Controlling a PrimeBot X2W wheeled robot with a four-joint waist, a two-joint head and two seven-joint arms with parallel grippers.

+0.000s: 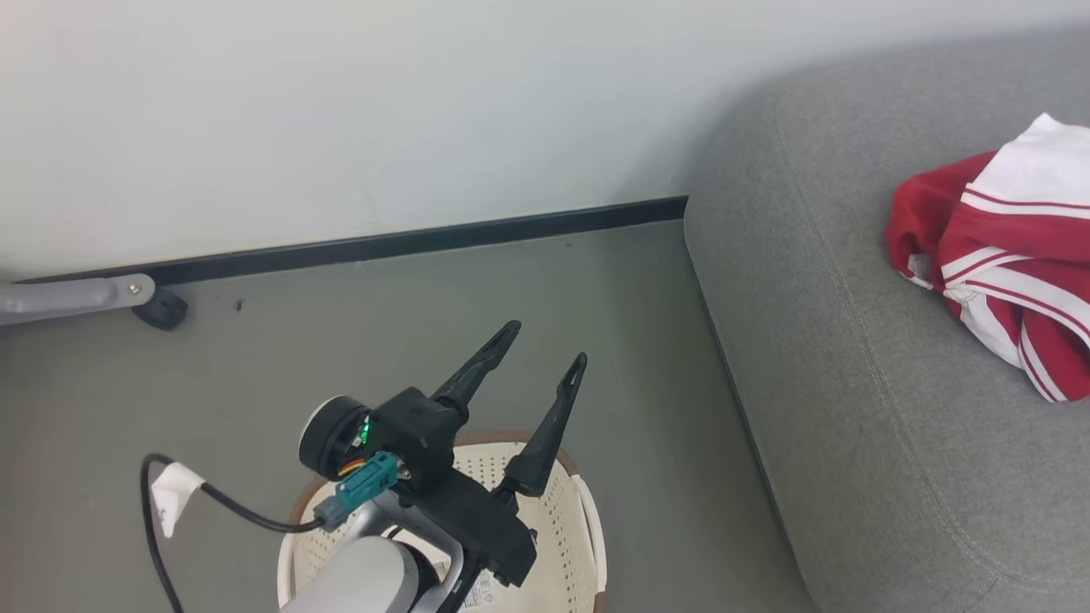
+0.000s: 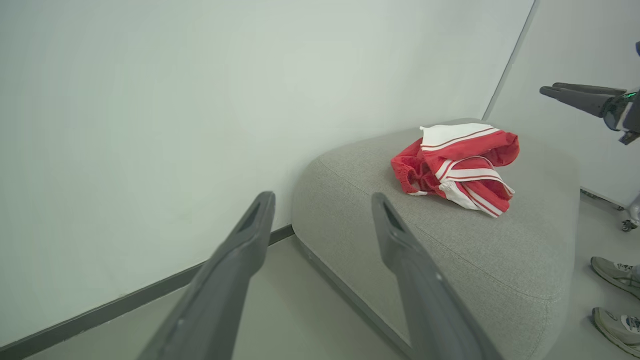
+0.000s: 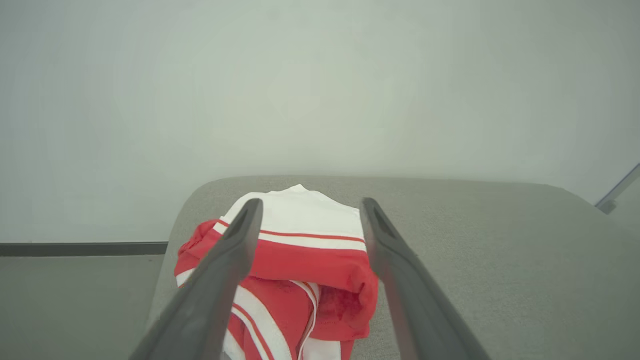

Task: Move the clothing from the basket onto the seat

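**Two grippers spread wide, one heap of clothing on the seat**

Head view: the left gripper [image 1: 546, 341] hangs over the basket [image 1: 586, 519], its two dark fingers parted with nothing between them; the cream perforated basket with its brown rim stands on the grey floor [image 1: 596, 323], to the left of the seat [image 1: 851, 409], with a strip of bare floor between them; the clothing [image 1: 1013, 255], a crumpled red heap with white panels and stripes, lies on the grey cushion at the right edge of the view, well apart from the basket; a black cable [image 1: 238, 511] with a white tag loops from the wrist; a black skirting board [image 1: 426, 240] runs along the foot of the pale wall, and a grey leg on a black castor [image 1: 160, 310] shows at the far left.

Left wrist view: the left gripper's [image 2: 322, 200] fingers stand apart, empty, pointing at the seat's [image 2: 450, 250] rounded corner; the clothing [image 2: 455, 170] rests on top of the cushion; the right gripper [image 2: 547, 91] reaches in from the upper right, above the seat; a person's two grey shoes [image 2: 617, 275] stand on the floor beyond it.

Right wrist view: the right gripper's [image 3: 311, 205] fingers are splayed and hold nothing; the clothing [image 3: 300, 265] lies on the seat [image 3: 475, 250] beyond and between them; whether the fingers touch the cloth cannot be told.
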